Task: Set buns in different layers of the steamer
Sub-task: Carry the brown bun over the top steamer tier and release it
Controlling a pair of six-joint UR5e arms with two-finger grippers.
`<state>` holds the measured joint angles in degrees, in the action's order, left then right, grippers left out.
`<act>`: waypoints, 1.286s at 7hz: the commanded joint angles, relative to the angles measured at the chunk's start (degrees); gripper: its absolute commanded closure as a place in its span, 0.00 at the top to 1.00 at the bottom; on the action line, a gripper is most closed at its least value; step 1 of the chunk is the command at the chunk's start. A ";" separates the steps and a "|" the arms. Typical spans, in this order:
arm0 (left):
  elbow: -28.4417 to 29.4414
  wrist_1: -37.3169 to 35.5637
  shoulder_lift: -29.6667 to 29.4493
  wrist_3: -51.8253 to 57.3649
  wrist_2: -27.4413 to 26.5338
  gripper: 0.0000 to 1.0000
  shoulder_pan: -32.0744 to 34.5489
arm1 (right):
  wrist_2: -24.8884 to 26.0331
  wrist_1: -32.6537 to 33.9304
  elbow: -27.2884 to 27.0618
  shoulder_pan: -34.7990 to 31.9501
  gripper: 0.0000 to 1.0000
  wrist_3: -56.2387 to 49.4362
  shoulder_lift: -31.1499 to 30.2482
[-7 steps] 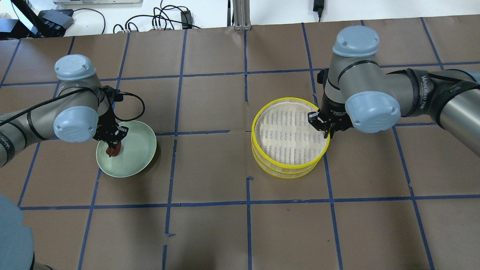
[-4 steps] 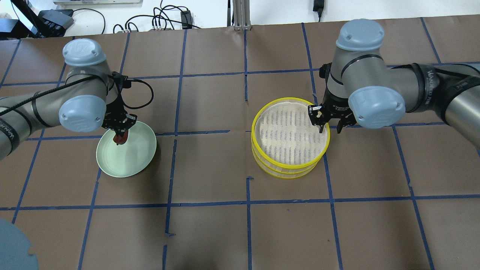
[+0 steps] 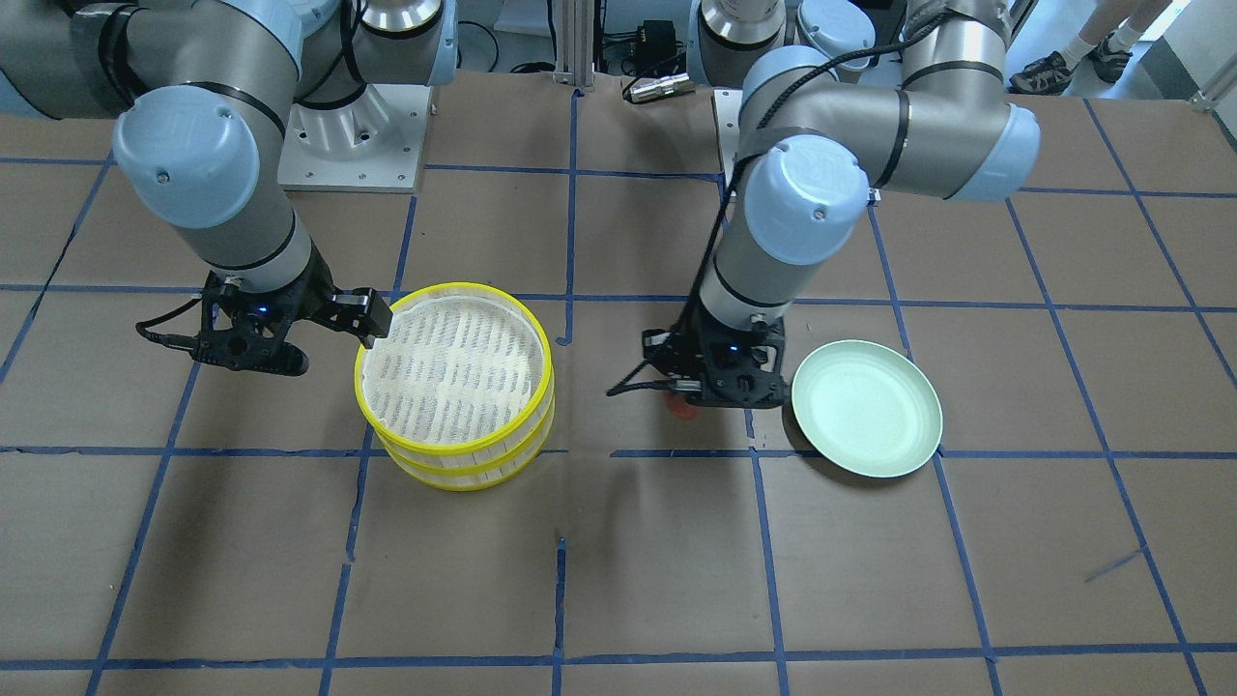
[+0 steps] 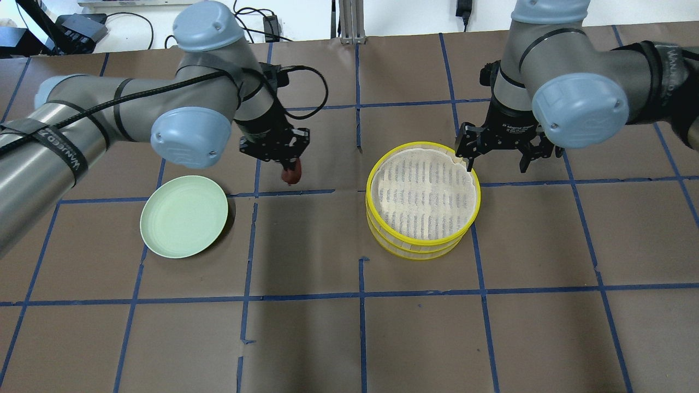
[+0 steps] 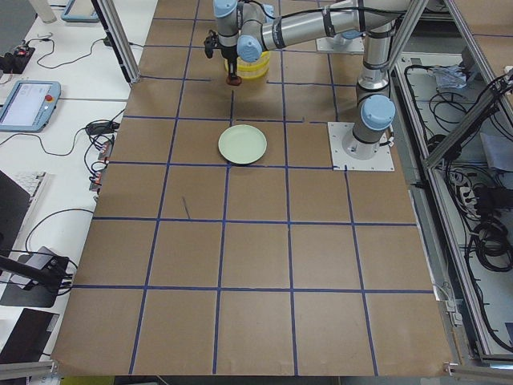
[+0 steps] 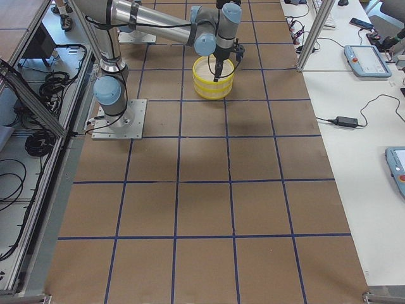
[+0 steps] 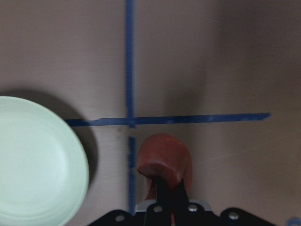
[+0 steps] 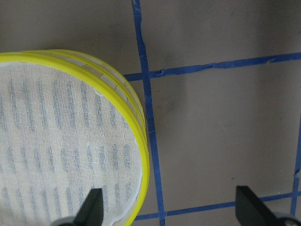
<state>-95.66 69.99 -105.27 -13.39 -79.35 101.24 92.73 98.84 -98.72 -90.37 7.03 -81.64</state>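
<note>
Two-arm steaming task, bun in transit. The left tool (image 4: 288,165) is pointing straight down and is gripping the reddish-brown bun (image 4: 291,176), its two dark fingers (image 7: 162,186) pinching the upper part of the lump. The bun is showing as a small, smooth, rounded body of brick-red colour with a slightly glossy skin. In the overhead view it is looking a little longer than wide, with its long axis running down in line with the fingers and its rounded end facing the surface (image 4: 306,338); the wrist view is too foreshortened to confirm this. It is hanging above the brown, blue-taped surface between the pale green plate (image 4: 183,215) and the steamer (image 4: 420,248), apart from both, and in the left wrist view it is sitting over a crossing of blue tape lines just beside the plate's edge. The steamer is standing upright as two stacked round tiers with bright yellow rims and pale slatted walls, its open face turned up and showing a whitish gauze floor. The right tool (image 4: 496,162) is hovering at the steamer's far rim with its fingers spread wide and holding nothing, one fingertip over the gauze and the other over the bare surface.
</note>
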 commanded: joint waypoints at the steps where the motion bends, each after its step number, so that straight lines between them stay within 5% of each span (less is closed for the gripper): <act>1: 2.84 -0.38 -1.34 -11.53 7.97 0.14 9.64 | 0.00 -2.07 1.60 0.11 1.00 -0.09 -2.37; 2: 2.93 -1.86 -2.04 -13.75 9.81 0.15 11.41 | 0.00 -2.68 1.78 0.02 1.00 -0.09 -3.77; 3: 2.94 -3.53 -2.57 -14.99 9.75 0.34 11.95 | 0.00 -4.34 2.39 0.20 1.00 -0.09 -5.09; 4: 3.11 -3.63 -3.01 -15.00 9.14 0.78 11.96 | -0.09 -5.92 3.61 0.55 1.00 -0.61 -5.54; 5: 3.37 -3.63 -3.10 -15.09 9.13 0.88 11.96 | -0.18 -7.42 4.49 0.55 1.00 -0.79 -5.54; 7: 5.39 -3.28 -3.10 -14.92 6.78 0.92 11.96 | -0.35 -10.83 6.07 0.55 1.00 -1.66 -5.98; 9: 7.93 5.89 0.40 -12.82 -5.22 0.95 9.96 | -0.44 -15.60 7.14 0.46 1.00 -3.78 -7.91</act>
<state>-89.50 70.56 -106.57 -27.56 -77.93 112.59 92.50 85.15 -92.13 -89.84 4.07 -88.72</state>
